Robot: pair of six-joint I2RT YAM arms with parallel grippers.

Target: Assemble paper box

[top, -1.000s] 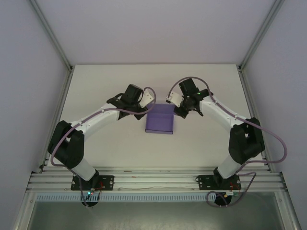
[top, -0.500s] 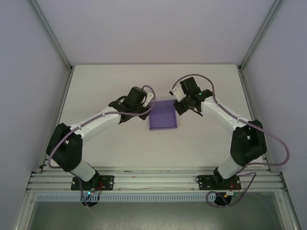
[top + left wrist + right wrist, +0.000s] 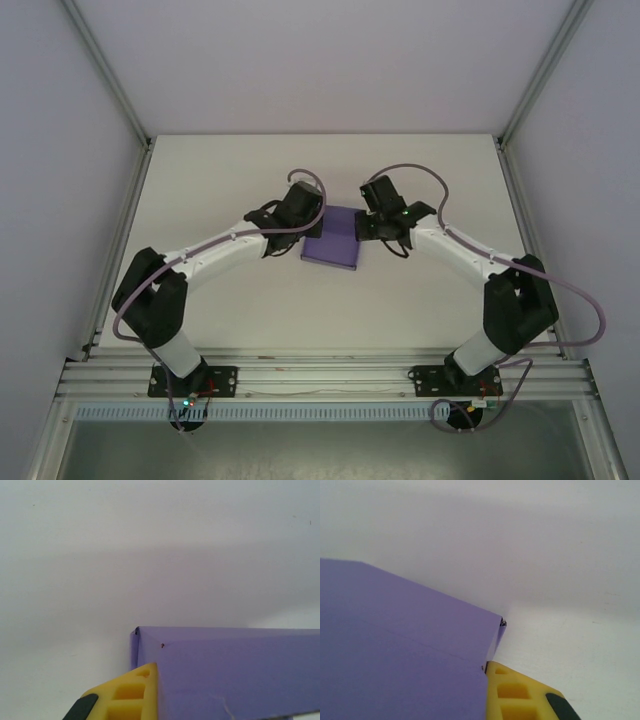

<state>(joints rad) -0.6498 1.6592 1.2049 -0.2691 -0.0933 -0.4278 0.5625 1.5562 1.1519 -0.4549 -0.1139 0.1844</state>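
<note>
**Top view.** The paper box [image 3: 335, 240], a lavender card shell, is sitting near the middle of the white table [image 3: 220, 170], slightly skewed, between the two arms. Whether it is resting on the surface or is being held just off it cannot be told. The left gripper [image 3: 316, 224] is meeting the box at its far left corner, and the right gripper [image 3: 364, 230] is meeting it at its far right corner. Both are touching the card, and neither arm is noticeably nearer than the other. The far edge of the box is running across from one gripper to the other, so the body of the box is extending from both hands toward the arm bases.

**Left wrist view.** One yellow fingertip [image 3: 127, 695] is pressing against the left end of the paper box [image 3: 235, 670], just below its corner. The card is hiding the second finger.

**Right wrist view.** The arrangement is mirrored: a yellow fingertip [image 3: 520, 695] is bearing on the right end of the box [image 3: 395, 645].

Both grippers are closed narrow, apparently each pinching an end wall of thin card. Because the hands are working opposite ends of one edge, the coming move probably depends on their travelling together. Uneven travel would likely twist or crease the card.
</note>
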